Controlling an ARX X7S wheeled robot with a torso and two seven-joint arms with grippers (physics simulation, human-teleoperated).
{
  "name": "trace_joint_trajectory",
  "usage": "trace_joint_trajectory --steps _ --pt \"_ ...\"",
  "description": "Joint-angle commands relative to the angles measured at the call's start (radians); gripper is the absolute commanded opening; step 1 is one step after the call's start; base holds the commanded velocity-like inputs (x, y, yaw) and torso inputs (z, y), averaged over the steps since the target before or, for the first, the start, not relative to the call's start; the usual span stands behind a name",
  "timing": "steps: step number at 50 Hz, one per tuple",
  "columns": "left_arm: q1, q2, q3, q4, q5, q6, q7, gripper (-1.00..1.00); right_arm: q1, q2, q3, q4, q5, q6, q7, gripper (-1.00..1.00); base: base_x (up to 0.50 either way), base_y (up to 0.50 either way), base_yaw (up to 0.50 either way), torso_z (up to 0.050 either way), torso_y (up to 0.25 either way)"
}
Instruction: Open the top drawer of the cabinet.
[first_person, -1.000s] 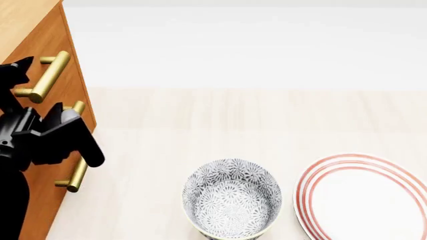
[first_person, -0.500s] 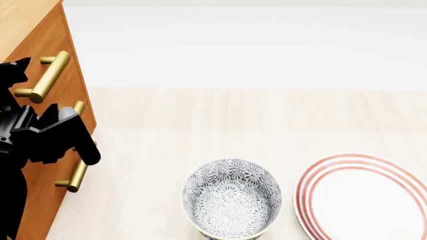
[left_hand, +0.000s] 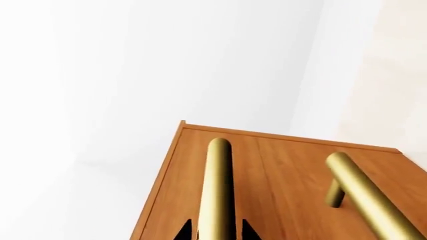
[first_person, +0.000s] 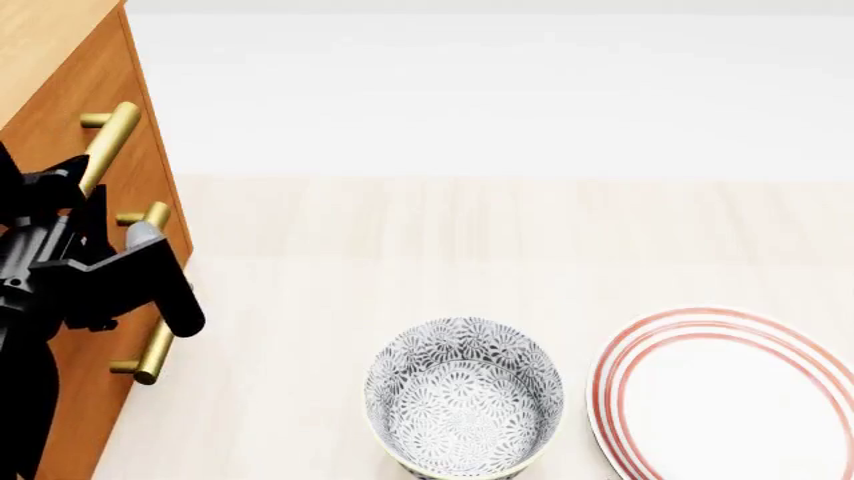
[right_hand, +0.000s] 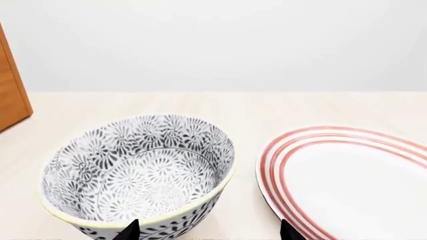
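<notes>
The black left gripper (first_person: 67, 190) has its fingers on both sides of the orange-brown wooden top drawer's (first_person: 74, 130) brass bar handle (left_hand: 218, 192), whether clamped I cannot tell.

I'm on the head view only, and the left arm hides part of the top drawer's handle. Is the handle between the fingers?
Observer: Yes. In the left wrist view the top drawer's brass handle runs between the two fingertips of the left gripper. I cannot tell whether they press on it.
Operator: The correct drawer, not the middle one?
Observer: Correct. The middle drawer's handle lies off to one side, outside the fingers.
Operator: Where is the right gripper?
Observer: The right gripper is open, facing the patterned bowl, with the red-rimmed plate beside the bowl.
</notes>
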Motion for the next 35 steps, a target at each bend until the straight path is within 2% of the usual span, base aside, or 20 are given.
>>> trace_joint_trajectory --steps 1,35 --pt "-0.004 0.008 0.008 0.002 0.012 0.0 0.0 -1.0 0.0 0.002 -0.005 0.003 0.005 0.003 0.002 1.0 0.0 0.0 0.0 0.0 0.0" --pt "-0.052 0.128 0.107 0.044 0.066 -0.001 0.062 -1.0 -0.001 0.011 -0.017 0.01 0.037 0.002 -0.009 1.0 0.0 0.0 0.0 0.0 0.0"
